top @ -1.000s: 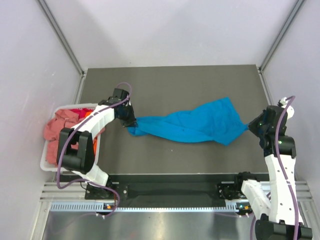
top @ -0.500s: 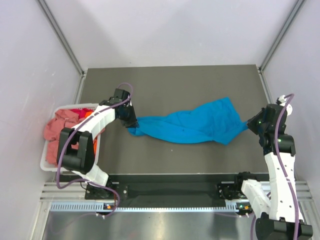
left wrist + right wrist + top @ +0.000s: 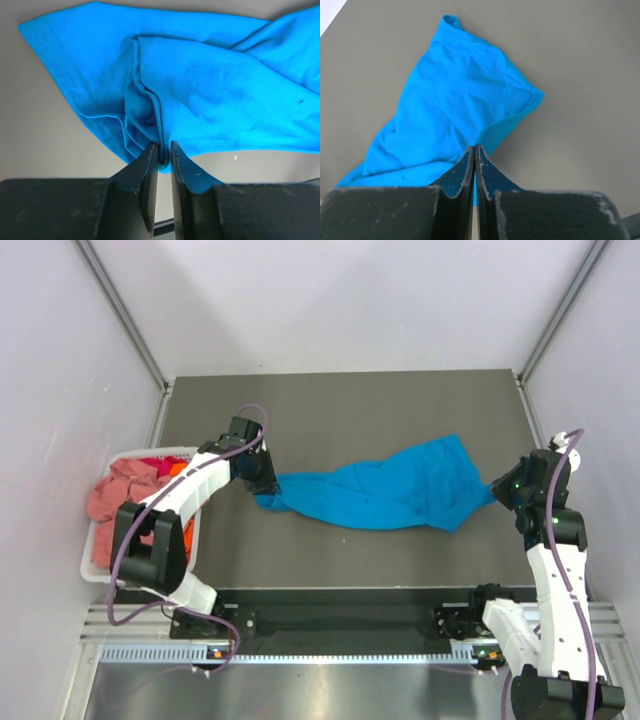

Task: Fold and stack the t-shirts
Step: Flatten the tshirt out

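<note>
A turquoise-blue t-shirt lies stretched and rumpled across the middle of the dark table. My left gripper is at its left end; in the left wrist view the t-shirt has a bunched fold lying between the tips of the left gripper, whose jaws stand slightly apart. My right gripper is at the shirt's right end. In the right wrist view the right gripper is shut on an edge of the shirt, a blue sliver showing between the fingers.
A white slatted basket stands at the table's left edge, holding a salmon-pink t-shirt with orange and red cloth beside it. Walls close in the table on three sides.
The left gripper's jaws have parted a little around the shirt's left end. The right gripper has shifted slightly inward, still shut. The shirt lies much as before.
</note>
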`<state>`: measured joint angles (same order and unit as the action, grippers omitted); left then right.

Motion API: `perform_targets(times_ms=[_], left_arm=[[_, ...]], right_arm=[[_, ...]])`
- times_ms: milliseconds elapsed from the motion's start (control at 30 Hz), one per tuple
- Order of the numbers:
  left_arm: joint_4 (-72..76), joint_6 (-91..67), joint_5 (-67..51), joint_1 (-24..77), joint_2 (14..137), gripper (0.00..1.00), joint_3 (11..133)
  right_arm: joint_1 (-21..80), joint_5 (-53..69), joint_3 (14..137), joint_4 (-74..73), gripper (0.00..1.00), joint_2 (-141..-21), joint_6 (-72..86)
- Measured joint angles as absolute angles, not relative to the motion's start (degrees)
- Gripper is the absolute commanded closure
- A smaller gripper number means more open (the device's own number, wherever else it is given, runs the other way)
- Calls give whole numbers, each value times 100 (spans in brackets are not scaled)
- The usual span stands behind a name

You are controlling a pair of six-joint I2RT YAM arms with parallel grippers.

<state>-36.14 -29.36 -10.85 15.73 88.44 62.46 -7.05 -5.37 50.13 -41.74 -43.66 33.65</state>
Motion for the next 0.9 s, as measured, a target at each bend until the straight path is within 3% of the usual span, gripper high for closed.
perform_targets(times_ms=[133, 233, 433, 600, 900], left_arm=[[-3612, -2965, -1083, 1610, 8788, 82, 6243], [-3614, -2987, -1074, 1623, 8783, 75, 6243], [-3621, -3002, -1059, 1640, 8777, 80, 6243], [-3623, -3006, -1061, 1669, 8777, 75, 6243], [-3669, -3009, -1039, 1717, 8726, 76, 6246]], right_arm=[[-705, -506, 5011, -4156, 100, -4366, 3365], [-705, -495, 4989, -4154, 100, -4366, 3365], [-705, -484, 4974, -4154, 100, -4364, 3365], [-705, -482, 4947, -4154, 100, -4364, 3365], [-705, -480, 4947, -4154, 100, -4364, 3367]])
